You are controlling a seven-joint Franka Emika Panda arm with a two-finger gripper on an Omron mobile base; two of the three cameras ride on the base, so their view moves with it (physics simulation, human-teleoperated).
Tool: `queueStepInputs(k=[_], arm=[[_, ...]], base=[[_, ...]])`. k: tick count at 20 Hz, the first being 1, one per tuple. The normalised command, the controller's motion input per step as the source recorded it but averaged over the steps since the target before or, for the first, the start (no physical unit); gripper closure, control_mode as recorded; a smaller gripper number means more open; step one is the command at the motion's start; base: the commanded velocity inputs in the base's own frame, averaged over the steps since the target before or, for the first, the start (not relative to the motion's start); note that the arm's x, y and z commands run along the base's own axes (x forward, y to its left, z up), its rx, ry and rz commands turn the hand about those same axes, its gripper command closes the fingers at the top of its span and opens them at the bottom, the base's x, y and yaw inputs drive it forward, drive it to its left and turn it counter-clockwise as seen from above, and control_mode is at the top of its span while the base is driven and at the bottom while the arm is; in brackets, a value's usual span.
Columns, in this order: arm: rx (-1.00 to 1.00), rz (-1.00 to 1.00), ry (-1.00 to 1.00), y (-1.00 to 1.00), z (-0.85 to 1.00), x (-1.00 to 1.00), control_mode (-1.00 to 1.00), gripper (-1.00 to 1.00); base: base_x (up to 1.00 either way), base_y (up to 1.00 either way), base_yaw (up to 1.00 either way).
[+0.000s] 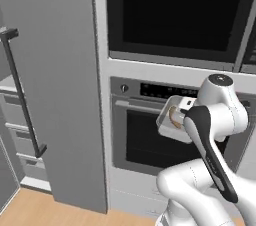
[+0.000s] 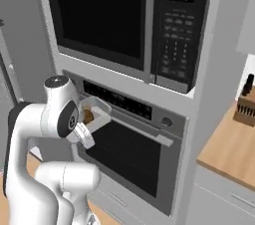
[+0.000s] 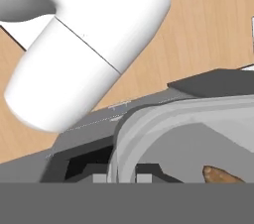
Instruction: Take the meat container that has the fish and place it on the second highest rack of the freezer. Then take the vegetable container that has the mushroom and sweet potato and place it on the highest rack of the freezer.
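1. Your gripper (image 2: 83, 128) is clamped on the rim of the vegetable container (image 1: 170, 118), a clear pale tray held up in the air in front of the oven (image 1: 145, 135).
2. From the hand view you look into the tray (image 3: 198, 139) at close range: its grey rim curves just above the fingertips (image 3: 144, 177), and one end of the orange-brown sweet potato (image 3: 221, 174) lies inside, to the right of them. Wooden floor (image 3: 213, 20) shows beyond the tray.
3. From the left base view you get the freezer (image 1: 60, 85) well to the left of the gripper: its grey door stands swung out with the long dark bar handle (image 1: 22, 95) on it, and stacked drawer fronts (image 1: 15, 135) show at the far left. The white arm covers the hand itself there, so you see just the tray poking out past the wrist.
4. From the right base view you get the microwave (image 2: 124, 20) above the tray, and a wooden counter (image 2: 229, 144) with a knife block (image 2: 247, 104) well off to the right.
5. Count: one tray in the grip, one sweet potato in it; you cannot make out a mushroom. One oven, one microwave, one freezer door.
6. Between the tray and the freezer shelves stands the open door; just the edge of a shelf board shows past it, above the drawers at the far left.
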Motion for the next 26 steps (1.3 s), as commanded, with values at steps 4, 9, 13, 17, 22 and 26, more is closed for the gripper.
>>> queueStepInputs(k=[4, 9, 13, 17, 22, 26], arm=[[0.0, 0.0, 0.0, 0.0, 0.0, 0.0, 1.0, 1.0], [0.0, 0.0, 0.0, 0.0, 0.0, 0.0, 1.0, 1.0], [0.0, 0.0, 0.0, 0.0, 0.0, 0.0, 1.0, 1.0], [0.0, 0.0, 0.0, 0.0, 0.0, 0.0, 1.0, 1.0], [0.0, 0.0, 0.0, 0.0, 0.0, 0.0, 1.0, 1.0], [0.0, 0.0, 0.0, 0.0, 0.0, 0.0, 1.0, 1.0]], base=[[0.05, 1.0, 0.0], [-0.18, 1.0, -0.06], [-0.02, 1.0, -0.06], [0.42, 1.0, 0.0], [0.49, 1.0, 0.05], [-0.16, 0.87, -0.03]])
